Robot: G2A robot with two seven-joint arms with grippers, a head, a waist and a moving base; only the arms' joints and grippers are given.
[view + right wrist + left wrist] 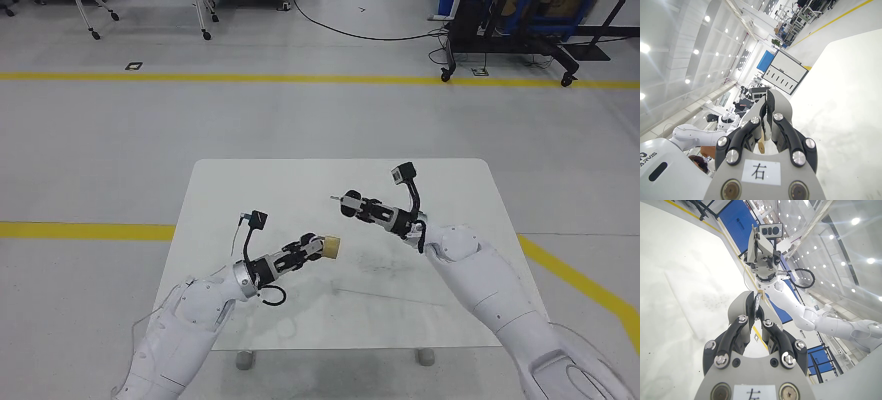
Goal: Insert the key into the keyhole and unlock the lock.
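Both grippers are held above the middle of the white table point(440, 300), well in from all four edges. The left gripper point(312, 248) is brought in from the near left corner and angled toward the far right, its jaws pinched on the shackle point(756, 303) of the brass lock point(330, 246), which is carried off the surface. The right gripper point(350, 203) is brought in from the right edge with its jaws pressed together on the key point(335, 199), whose tip is pointed toward the left edge, near the lock but apart from it, on its far side.
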